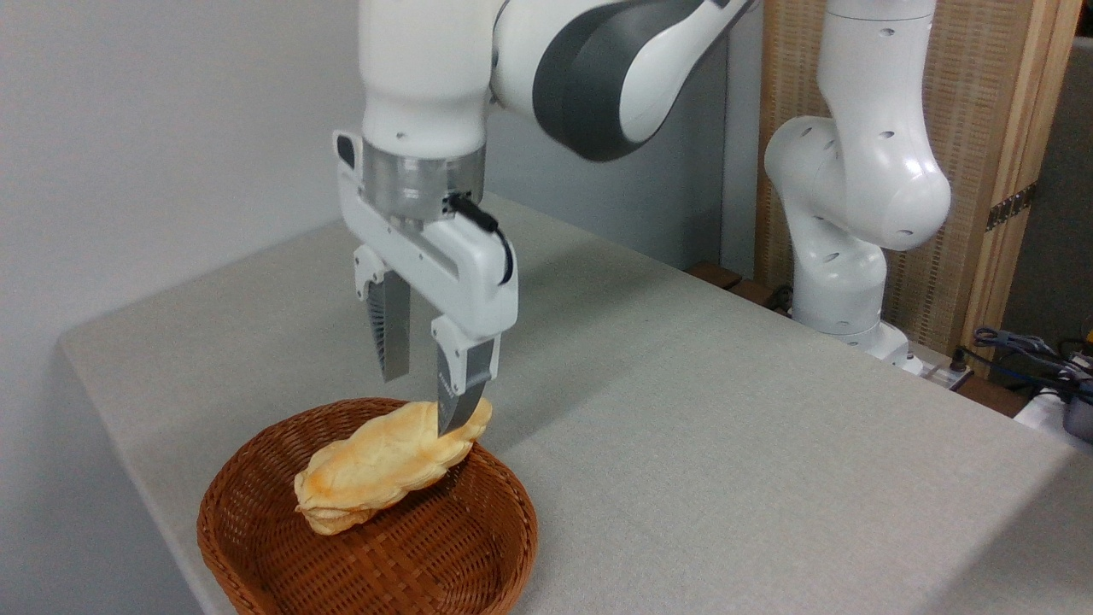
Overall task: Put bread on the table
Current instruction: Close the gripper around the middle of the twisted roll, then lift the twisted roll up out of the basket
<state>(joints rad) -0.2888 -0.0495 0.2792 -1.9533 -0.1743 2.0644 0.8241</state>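
The bread (pixel 384 465) lies in the brown basket (pixel 256 547) at the near left of the bench (pixel 726 410). The jaws are open over its far end, one finger (pixel 457 401) maybe touching it.

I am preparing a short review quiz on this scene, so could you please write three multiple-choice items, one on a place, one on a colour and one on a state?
1. Where is the bread?
A. in the wicker basket
B. on the bare table
C. on the floor

2. What colour is the basket?
A. blue
B. white
C. brown

3. How do the fingers of the end effector stand?
A. shut flat together
B. apart, at the bread's upper end
C. high and far from the bread

Answers: 1 A, the loaf sits within the basket rim. 2 C, its weave is brown. 3 B, a gap shows between the fingers, the nearer one crossing the loaf's end.
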